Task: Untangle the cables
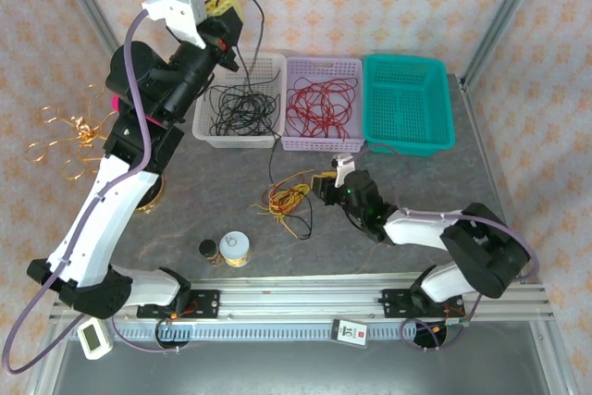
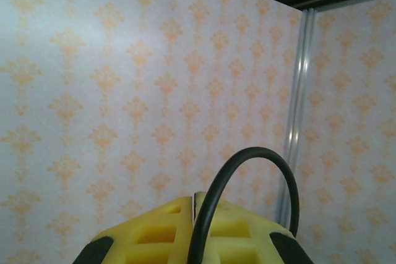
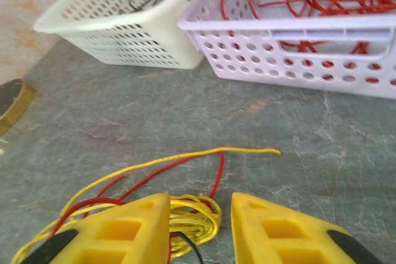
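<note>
The cables (image 1: 289,199) lie as a small, mostly yellow bundle with red and black strands on the grey table, in front of the baskets. My right gripper (image 1: 321,188) sits low just right of it. In the right wrist view that gripper (image 3: 200,200) is open, and the yellow coil (image 3: 187,216) lies on the table beyond the fingers. A loose yellow end (image 3: 247,151) points right. My left gripper (image 1: 223,21) is raised high at the back left, shut on a black cable (image 2: 260,153) that arches over it (image 2: 195,201) and hangs down toward the bundle.
Three baskets stand in a row at the back: white (image 1: 239,139) with black cables, lilac (image 1: 324,143) with red ones, teal (image 1: 409,141) empty. A gold wire ornament (image 1: 65,131) lies far left. Two small jars (image 1: 236,249) stand near the front.
</note>
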`<move>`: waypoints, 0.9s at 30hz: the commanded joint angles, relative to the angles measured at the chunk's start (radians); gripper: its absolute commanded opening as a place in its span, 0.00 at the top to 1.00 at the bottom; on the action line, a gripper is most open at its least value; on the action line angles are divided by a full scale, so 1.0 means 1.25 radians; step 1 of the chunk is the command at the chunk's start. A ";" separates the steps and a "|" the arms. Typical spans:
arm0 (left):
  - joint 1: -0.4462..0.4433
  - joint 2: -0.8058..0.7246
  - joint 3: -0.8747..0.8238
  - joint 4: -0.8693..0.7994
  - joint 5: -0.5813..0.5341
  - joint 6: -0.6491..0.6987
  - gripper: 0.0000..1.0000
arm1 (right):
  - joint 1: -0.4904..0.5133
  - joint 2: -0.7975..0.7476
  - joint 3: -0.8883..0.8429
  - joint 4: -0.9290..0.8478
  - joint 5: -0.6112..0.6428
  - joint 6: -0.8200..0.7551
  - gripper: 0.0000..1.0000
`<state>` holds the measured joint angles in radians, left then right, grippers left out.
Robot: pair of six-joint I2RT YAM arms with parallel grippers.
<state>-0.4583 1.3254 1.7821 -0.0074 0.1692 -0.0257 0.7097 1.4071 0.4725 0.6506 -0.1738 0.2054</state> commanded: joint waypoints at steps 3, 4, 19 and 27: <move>-0.004 0.024 0.077 0.041 -0.016 0.023 1.00 | 0.003 -0.089 0.062 -0.015 -0.225 -0.075 0.58; -0.004 0.027 0.078 0.047 -0.007 0.020 1.00 | 0.006 -0.100 0.071 -0.005 -0.269 -0.094 0.55; -0.004 0.013 0.062 0.051 0.017 -0.007 1.00 | 0.065 0.225 0.450 -0.020 -0.319 -0.125 0.42; -0.005 0.044 0.137 0.035 0.015 -0.003 1.00 | 0.095 0.325 0.467 -0.083 -0.186 -0.109 0.68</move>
<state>-0.4583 1.3773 1.8858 0.0109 0.1753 -0.0280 0.8314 1.7927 1.0218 0.5911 -0.5022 0.0608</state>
